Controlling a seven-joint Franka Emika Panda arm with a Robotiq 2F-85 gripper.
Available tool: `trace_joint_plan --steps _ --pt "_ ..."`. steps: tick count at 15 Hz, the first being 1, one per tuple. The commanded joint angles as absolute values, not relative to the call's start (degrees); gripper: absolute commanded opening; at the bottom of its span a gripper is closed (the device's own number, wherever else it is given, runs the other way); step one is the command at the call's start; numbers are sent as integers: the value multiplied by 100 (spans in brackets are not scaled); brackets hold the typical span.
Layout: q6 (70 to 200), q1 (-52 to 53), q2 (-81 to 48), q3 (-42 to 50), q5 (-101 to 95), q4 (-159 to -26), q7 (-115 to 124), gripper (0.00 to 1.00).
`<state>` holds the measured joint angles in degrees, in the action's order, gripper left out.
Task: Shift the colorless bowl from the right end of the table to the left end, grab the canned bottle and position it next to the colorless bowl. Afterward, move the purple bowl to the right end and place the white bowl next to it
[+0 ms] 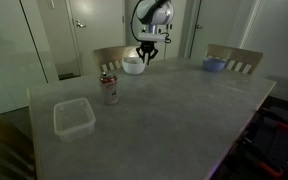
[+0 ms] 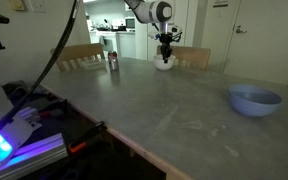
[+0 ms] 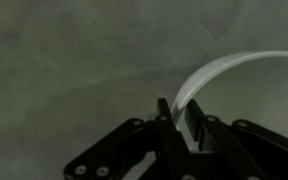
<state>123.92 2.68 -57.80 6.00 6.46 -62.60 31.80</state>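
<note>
Closing on the upright white bowl (image 1: 132,67) at its rim, hand (image 1: 146,58) vertical.

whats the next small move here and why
Probably finish closing the grip, then lift the white bowl slightly. The gripper straddles its rim, but hasn't clamped it yet. The bowl has to go beside the purple bowl, which sits well away from it.
</note>
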Motion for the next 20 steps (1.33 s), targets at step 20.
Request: trace_joint_plan --steps 20 --pt "12645 -740 -5540 930 768 -6502 3140 2"
